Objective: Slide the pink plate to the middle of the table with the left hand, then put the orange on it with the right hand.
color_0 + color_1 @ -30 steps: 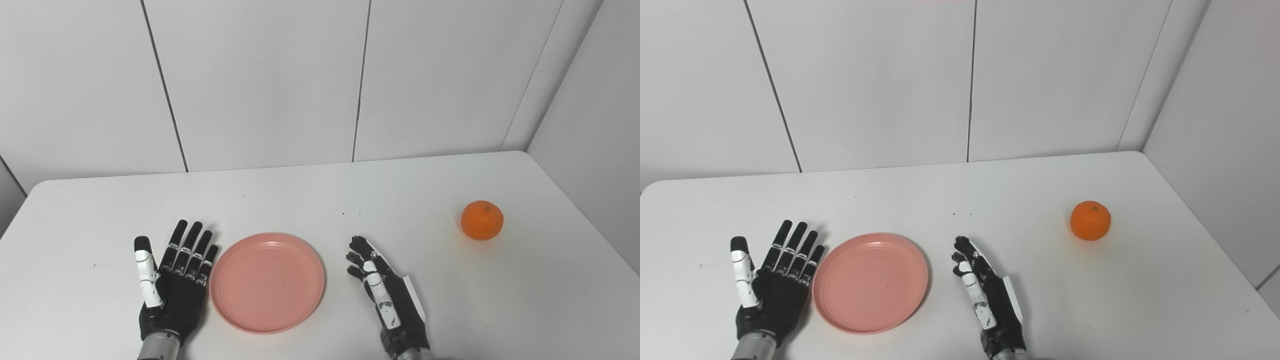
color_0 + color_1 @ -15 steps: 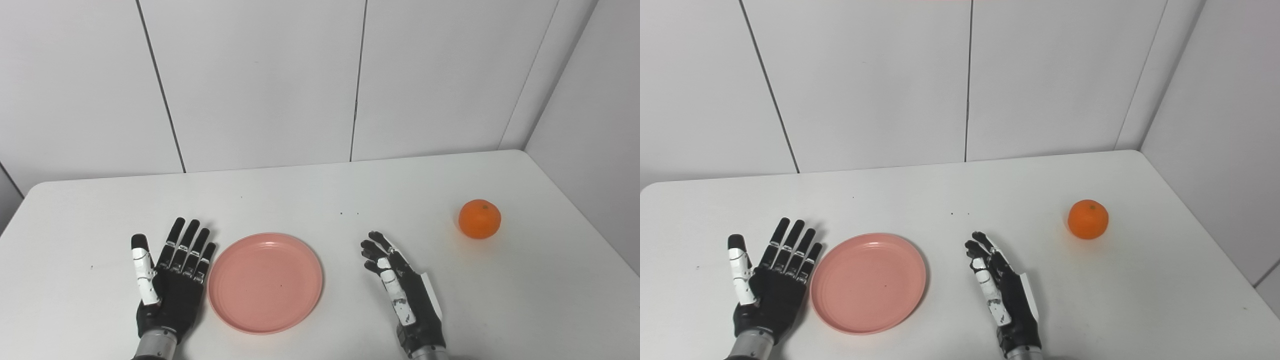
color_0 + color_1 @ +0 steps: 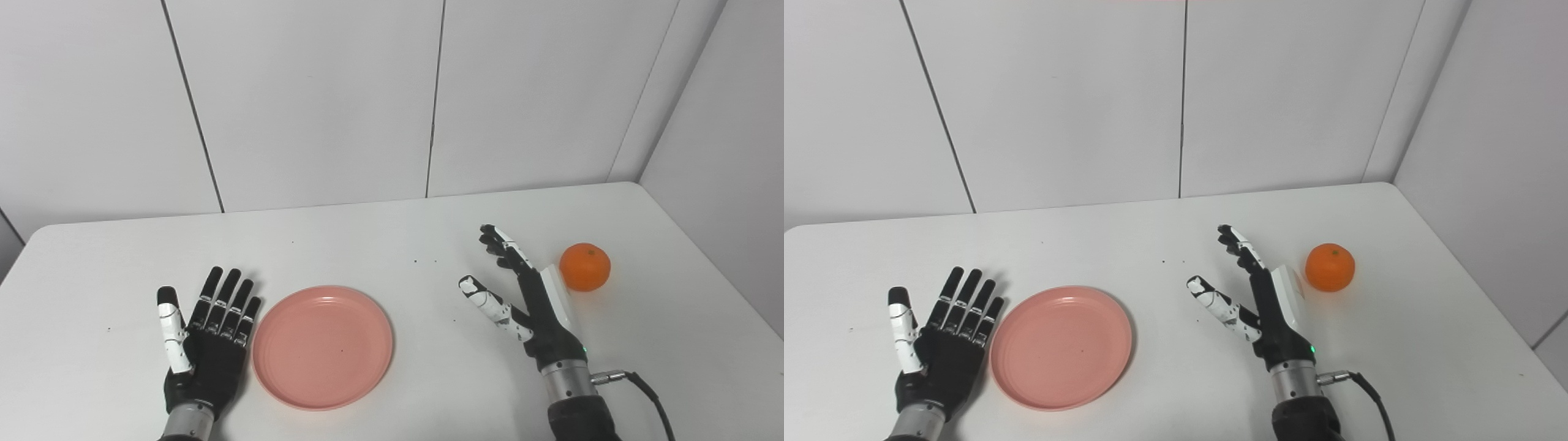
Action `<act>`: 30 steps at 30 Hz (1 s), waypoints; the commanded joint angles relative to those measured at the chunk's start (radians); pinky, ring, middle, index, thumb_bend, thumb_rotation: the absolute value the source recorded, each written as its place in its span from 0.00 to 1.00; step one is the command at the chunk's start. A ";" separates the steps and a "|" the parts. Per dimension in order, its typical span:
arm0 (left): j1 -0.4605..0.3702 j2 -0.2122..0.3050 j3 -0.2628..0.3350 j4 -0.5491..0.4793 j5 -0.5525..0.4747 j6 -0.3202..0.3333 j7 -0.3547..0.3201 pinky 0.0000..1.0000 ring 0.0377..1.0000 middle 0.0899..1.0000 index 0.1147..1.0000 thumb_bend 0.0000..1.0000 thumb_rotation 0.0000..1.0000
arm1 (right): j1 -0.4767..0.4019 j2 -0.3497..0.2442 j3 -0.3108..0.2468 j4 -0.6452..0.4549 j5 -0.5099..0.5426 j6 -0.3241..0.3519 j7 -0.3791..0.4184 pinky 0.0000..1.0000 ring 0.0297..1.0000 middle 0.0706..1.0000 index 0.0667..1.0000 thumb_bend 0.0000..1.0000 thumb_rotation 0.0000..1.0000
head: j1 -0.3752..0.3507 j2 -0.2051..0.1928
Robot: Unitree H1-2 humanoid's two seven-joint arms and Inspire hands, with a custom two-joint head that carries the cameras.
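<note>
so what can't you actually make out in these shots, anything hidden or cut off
- Left hand: its wrist and arm are cut off by the bottom edge in both eye views.
- Right hand: its palm faces away, so any contact with the orange cannot be judged.
- Pink plate: a dark speck, too small to identify.
- Table: near edge out of frame.

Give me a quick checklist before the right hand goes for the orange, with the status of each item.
1. Pink plate at the table's middle: cannot tell; it lies left of centre in both views.
2. Left hand clear of the plate: ok, open and flat beside its left rim; contact cannot be told.
3. Right hand ready to grasp: ok, open, thumb spread from the fingers.
4. Orange free and reachable: ok, it sits alone just right of the right hand, untouched.
5. Plate empty to receive the fruit: ok.
6. Path from orange to plate over the white table: ok, only the right hand in between.
</note>
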 commanded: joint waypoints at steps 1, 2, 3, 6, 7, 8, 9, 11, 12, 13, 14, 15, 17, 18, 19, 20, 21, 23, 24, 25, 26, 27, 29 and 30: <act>0.007 0.010 0.006 0.031 0.012 0.024 0.021 1.00 0.92 0.84 0.83 0.75 0.66 | -0.058 -0.029 -0.010 -0.049 -0.045 0.026 0.000 0.75 0.80 0.81 0.82 0.77 0.86 | 0.002 -0.001; 0.006 0.012 0.008 0.031 0.010 0.025 0.020 1.00 0.92 0.85 0.84 0.75 0.66 | -0.065 -0.035 -0.011 -0.052 -0.059 0.037 0.002 0.73 0.80 0.82 0.81 0.77 0.87 | 0.002 -0.001; 0.004 0.014 0.009 0.034 0.008 0.026 0.019 1.00 0.93 0.85 0.84 0.75 0.66 | -0.074 -0.043 -0.010 -0.055 -0.076 0.050 0.005 0.72 0.80 0.81 0.80 0.77 0.87 | 0.004 -0.003; -0.003 0.019 0.014 0.040 0.005 0.027 0.018 1.00 0.91 0.84 0.84 0.75 0.66 | -0.096 -0.072 -0.003 -0.055 -0.143 0.077 0.008 0.69 0.79 0.81 0.79 0.77 0.88 | 0.004 -0.004; -0.004 0.021 0.015 0.042 0.004 0.027 0.017 1.00 0.91 0.84 0.84 0.75 0.66 | -0.100 -0.076 -0.002 -0.055 -0.158 0.081 0.009 0.69 0.79 0.81 0.79 0.78 0.88 | 0.004 -0.004; -0.006 0.022 0.016 0.042 0.004 0.028 0.018 1.00 0.91 0.84 0.84 0.75 0.66 | -0.105 -0.082 0.000 -0.052 -0.177 0.085 0.010 0.69 0.79 0.81 0.79 0.78 0.88 | 0.003 -0.004; -0.006 0.022 0.016 0.041 0.004 0.028 0.018 1.00 0.91 0.84 0.83 0.75 0.65 | -0.110 -0.091 0.001 -0.049 -0.195 0.085 0.010 0.69 0.79 0.80 0.79 0.79 0.88 | 0.002 -0.004; -0.007 0.023 0.016 0.038 0.002 0.031 0.020 1.00 0.91 0.84 0.83 0.76 0.65 | -0.122 -0.110 0.001 -0.040 -0.228 0.080 0.006 0.70 0.79 0.80 0.78 0.80 0.88 | 0.002 -0.004; -0.006 0.022 0.013 0.035 0.003 0.033 0.021 1.00 0.91 0.84 0.84 0.75 0.65 | -0.130 -0.123 0.002 -0.035 -0.248 0.076 0.004 0.72 0.78 0.78 0.77 0.80 0.88 | 0.002 -0.004; -0.005 0.022 0.011 0.032 0.005 0.034 0.021 1.00 0.91 0.84 0.84 0.75 0.65 | -0.137 -0.133 0.003 -0.030 -0.265 0.073 0.003 0.72 0.78 0.78 0.76 0.80 0.88 | 0.002 -0.004; -0.004 0.022 0.008 0.029 0.006 0.034 0.021 1.00 0.91 0.85 0.84 0.75 0.65 | -0.140 -0.140 0.004 -0.029 -0.276 0.072 0.002 0.74 0.78 0.77 0.75 0.80 0.89 | 0.003 -0.003; -0.003 0.022 0.005 0.028 0.009 0.035 0.020 1.00 0.91 0.85 0.85 0.75 0.66 | -0.145 -0.148 0.005 -0.027 -0.289 0.072 0.003 0.74 0.78 0.77 0.75 0.80 0.89 | 0.003 -0.003; 0.000 0.021 0.000 0.025 0.011 0.036 0.021 1.00 0.92 0.85 0.85 0.75 0.66 | -0.155 -0.165 0.008 -0.027 -0.312 0.082 0.016 0.78 0.78 0.76 0.74 0.80 0.90 | 0.002 -0.001; 0.001 0.020 -0.001 0.023 0.011 0.037 0.024 1.00 0.92 0.85 0.84 0.76 0.66 | -0.160 -0.174 0.009 -0.027 -0.322 0.086 0.023 0.79 0.78 0.77 0.74 0.80 0.91 | 0.002 -0.001; 0.002 0.018 -0.002 0.021 0.012 0.038 0.027 1.00 0.91 0.84 0.83 0.76 0.66 | -0.165 -0.181 0.008 -0.027 -0.328 0.088 0.029 0.81 0.78 0.77 0.75 0.80 0.91 | 0.001 0.000; 0.003 0.017 -0.003 0.019 0.012 0.038 0.029 1.00 0.91 0.84 0.83 0.76 0.66 | -0.168 -0.185 0.008 -0.027 -0.332 0.089 0.033 0.82 0.78 0.77 0.75 0.80 0.91 | 0.001 0.000; 0.004 0.015 -0.005 0.019 0.011 0.037 0.026 1.00 0.91 0.84 0.83 0.76 0.66 | -0.177 -0.193 0.005 -0.021 -0.342 0.088 0.035 0.82 0.78 0.77 0.75 0.80 0.91 | 0.000 0.000; 0.007 0.014 -0.008 0.021 0.011 0.035 0.021 1.00 0.92 0.84 0.84 0.75 0.66 | -0.191 -0.208 0.003 -0.012 -0.359 0.092 0.044 0.84 0.78 0.76 0.75 0.81 0.91 | 0.001 0.000; 0.008 0.014 -0.009 0.022 0.012 0.034 0.020 1.00 0.92 0.83 0.84 0.75 0.66 | -0.196 -0.214 0.001 -0.009 -0.367 0.094 0.050 0.84 0.78 0.77 0.75 0.82 0.91 | 0.002 0.000; 0.010 0.013 -0.011 0.021 0.013 0.033 0.020 1.00 0.92 0.83 0.84 0.75 0.65 | -0.203 -0.224 0.001 -0.005 -0.377 0.098 0.061 0.85 0.79 0.77 0.76 0.82 0.91 | 0.003 0.000; 0.011 0.011 -0.012 0.021 0.014 0.032 0.020 1.00 0.92 0.83 0.84 0.75 0.66 | -0.210 -0.234 0.000 -0.001 -0.386 0.101 0.070 0.85 0.79 0.77 0.76 0.82 0.90 | 0.003 0.000; 0.012 0.010 -0.012 0.022 0.015 0.030 0.020 1.00 0.93 0.84 0.84 0.75 0.66 | -0.217 -0.243 -0.002 0.004 -0.393 0.103 0.077 0.86 0.79 0.77 0.76 0.82 0.90 | 0.003 0.000; 0.013 0.008 -0.012 0.025 0.013 0.028 0.019 1.00 0.92 0.84 0.83 0.75 0.66 | -0.227 -0.258 -0.005 0.019 -0.403 0.101 0.081 0.85 0.79 0.77 0.76 0.82 0.89 | 0.003 0.000; 0.014 0.007 -0.011 0.026 0.014 0.026 0.021 1.00 0.92 0.84 0.83 0.75 0.66 | -0.233 -0.271 -0.007 0.034 -0.408 0.100 0.080 0.83 0.78 0.77 0.76 0.82 0.89 | 0.004 -0.003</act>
